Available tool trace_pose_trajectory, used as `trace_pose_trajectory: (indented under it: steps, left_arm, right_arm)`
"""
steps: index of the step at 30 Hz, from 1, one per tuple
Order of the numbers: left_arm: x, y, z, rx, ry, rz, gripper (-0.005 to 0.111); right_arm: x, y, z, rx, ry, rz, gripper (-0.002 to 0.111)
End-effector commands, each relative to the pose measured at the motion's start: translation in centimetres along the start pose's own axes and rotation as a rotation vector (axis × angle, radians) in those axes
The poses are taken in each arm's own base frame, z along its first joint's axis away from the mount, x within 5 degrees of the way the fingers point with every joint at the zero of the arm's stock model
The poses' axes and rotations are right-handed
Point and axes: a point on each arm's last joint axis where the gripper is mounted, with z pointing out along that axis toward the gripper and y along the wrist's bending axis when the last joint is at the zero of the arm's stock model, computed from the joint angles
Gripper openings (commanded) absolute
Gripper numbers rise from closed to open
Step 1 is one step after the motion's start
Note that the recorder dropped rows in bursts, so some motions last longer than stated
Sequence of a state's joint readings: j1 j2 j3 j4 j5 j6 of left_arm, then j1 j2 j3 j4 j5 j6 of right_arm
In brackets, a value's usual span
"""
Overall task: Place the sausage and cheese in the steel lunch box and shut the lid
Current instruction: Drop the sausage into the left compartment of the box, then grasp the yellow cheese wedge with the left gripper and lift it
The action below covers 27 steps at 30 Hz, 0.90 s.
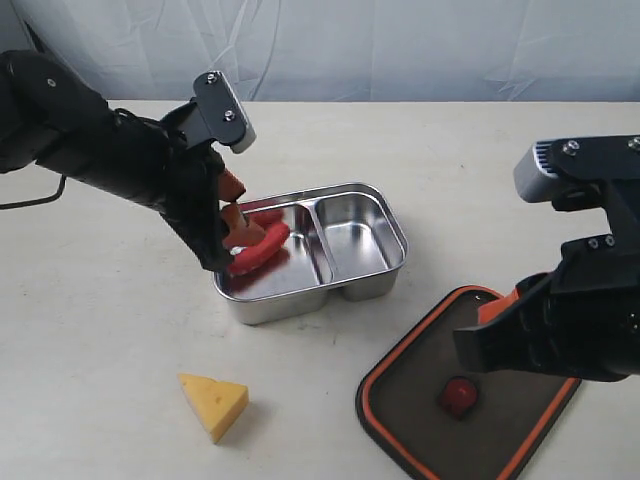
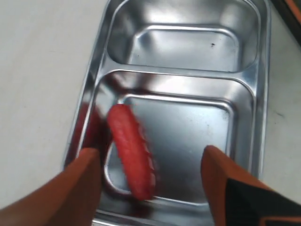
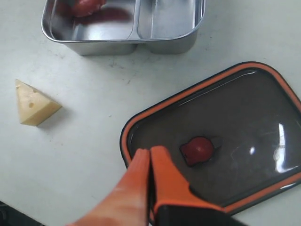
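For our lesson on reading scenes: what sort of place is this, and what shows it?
Probably a robot lab bench, not a kitchen: a pale table backed by a white curtain, a black robot arm, and toy-like cheese near a steel lunch box.

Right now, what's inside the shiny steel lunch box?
A glossy red sausage is in the steel lunch box's larger compartment; the smaller one shows only bare steel. The open left claw covers the larger compartment's near corners.
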<state>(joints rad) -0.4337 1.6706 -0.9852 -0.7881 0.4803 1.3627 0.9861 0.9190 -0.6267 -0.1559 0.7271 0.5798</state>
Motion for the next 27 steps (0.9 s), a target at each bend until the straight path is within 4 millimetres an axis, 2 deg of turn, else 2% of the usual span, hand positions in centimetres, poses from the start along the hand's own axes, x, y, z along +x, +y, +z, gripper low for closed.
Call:
trace_pose_trajectory:
  steps: [1,5,9,13,17,20,27]
  left_arm:
    - [-0.4,-1.4,-1.3,0.121,0.02,0.03,0.059]
    - [0.1,-3.4,-2.9,0.322,0.098,0.081,0.059]
    - [1.8,-4.6,-3.7,0.47,0.249,0.176,0.059]
    - [2.7,-5.4,-3.3,0.511,0.264,0.253,0.059]
    - [3.1,-7.3,-2.7,0.572,0.276,0.476,0.059]
    - [3.1,-8.1,-1.9,0.523,0.292,0.595,0.059]
    - [3.6,-8.8,-1.0,0.479,0.315,0.678,0.059]
  right_arm:
    - [0.4,-0.2,-0.1,0.022,0.036,-0.007,0.0]
    - [0.5,-0.5,-0.3,0.05,0.038,-0.028,0.0]
    - [0.5,-0.8,-0.8,0.059,0.01,-0.045,0.0]
    - [0.4,-0.9,-1.2,0.056,-0.013,-0.049,0.0]
    - [0.6,-1.1,-1.7,0.062,-0.022,-0.053,0.0]
    - [0.6,-1.2,-1.9,0.061,-0.029,-0.053,0.0]
    - [0.7,-1.4,-2.3,0.066,-0.042,-0.056,0.0]
